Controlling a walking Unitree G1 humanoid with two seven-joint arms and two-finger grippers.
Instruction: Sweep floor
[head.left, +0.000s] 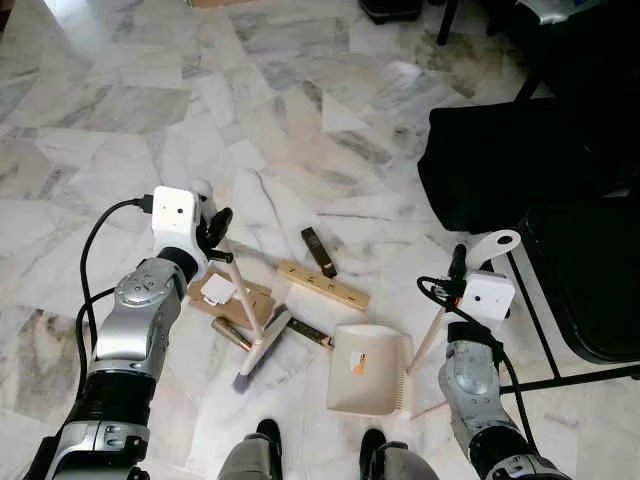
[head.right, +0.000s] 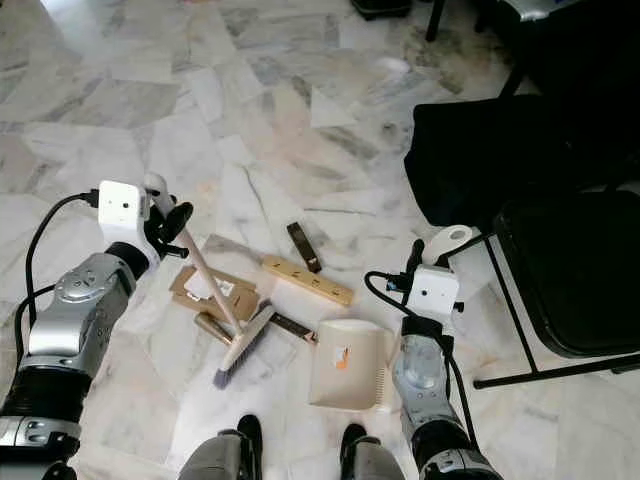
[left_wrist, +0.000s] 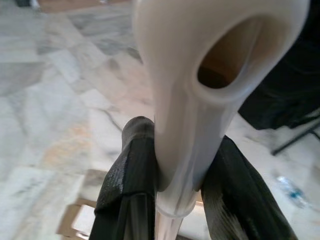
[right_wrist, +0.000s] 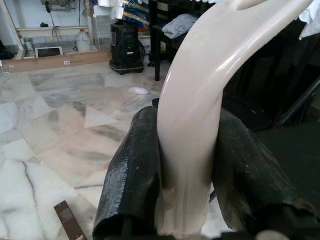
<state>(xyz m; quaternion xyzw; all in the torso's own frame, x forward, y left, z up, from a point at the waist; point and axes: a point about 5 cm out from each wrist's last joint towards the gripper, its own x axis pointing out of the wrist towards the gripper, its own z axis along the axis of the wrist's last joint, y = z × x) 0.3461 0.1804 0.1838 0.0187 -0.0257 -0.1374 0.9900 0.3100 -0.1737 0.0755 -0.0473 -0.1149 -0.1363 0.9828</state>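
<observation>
You hold the broom (head.left: 245, 300) with the left gripper (head.left: 215, 232): its fingers (left_wrist: 127, 185) are clenched on the cream handle just under the hanging loop, one on each side. The right gripper (head.left: 458, 268) has its fingers (right_wrist: 132, 180) clamped the same way around the pale handle of the dustpan (head.left: 368, 368). Keep both grips firm, so the handles do not turn between the fingers.

Below the left fingers the stick slants down to the brush head, which rests on the marble floor (head.left: 120, 130). Below the right fingers the dustpan lies flat on the floor, its open mouth toward the litter as far as I can judge. On the floor lie the things to sweep: a piece of brown cardboard (head.left: 228, 297) beneath the stick, a light wooden strip (head.left: 322, 284), and a dark small bar (head.left: 318, 251) a little farther.

I think you should pull the brush in short strokes toward the pan and hold the pan edge pressed down, so pieces do not slide under it. Farther, beside the right fingers, a black chair (head.left: 580, 270) stands near; mind its legs.
</observation>
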